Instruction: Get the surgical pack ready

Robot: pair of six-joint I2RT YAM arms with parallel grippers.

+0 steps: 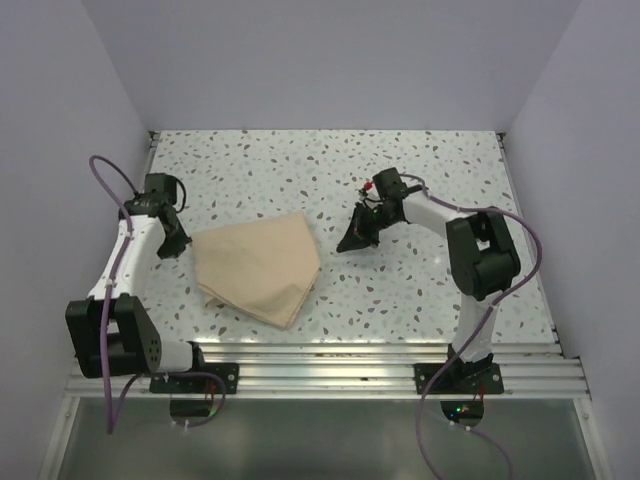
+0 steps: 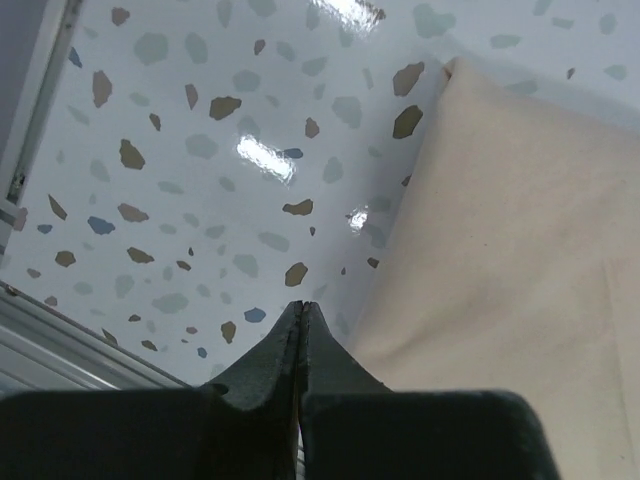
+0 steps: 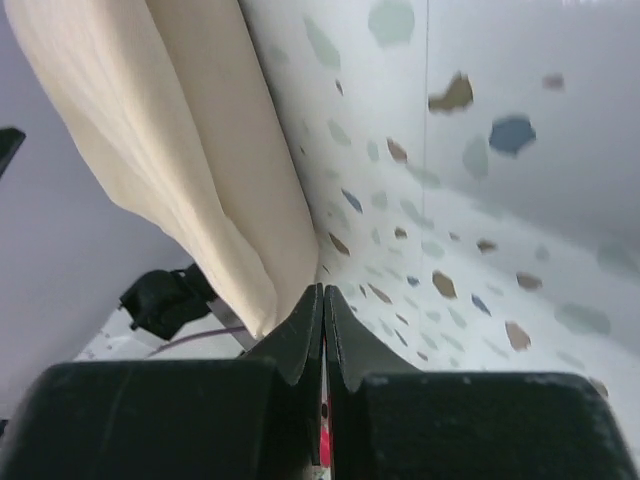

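One tan bundle (image 1: 258,268), roughly square, narrowest corner pointing near-right.

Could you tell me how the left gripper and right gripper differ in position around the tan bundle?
The left gripper sits at the left edge of the tan bundle; the right gripper stands off its right corner, bare table between. The left gripper hangs by the table's left edge, the right gripper nearer its middle. Both are shut, empty.

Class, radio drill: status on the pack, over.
Left gripper and right gripper shut, empty. Tan bundle lies folded between them on the table. No obstruction seen.
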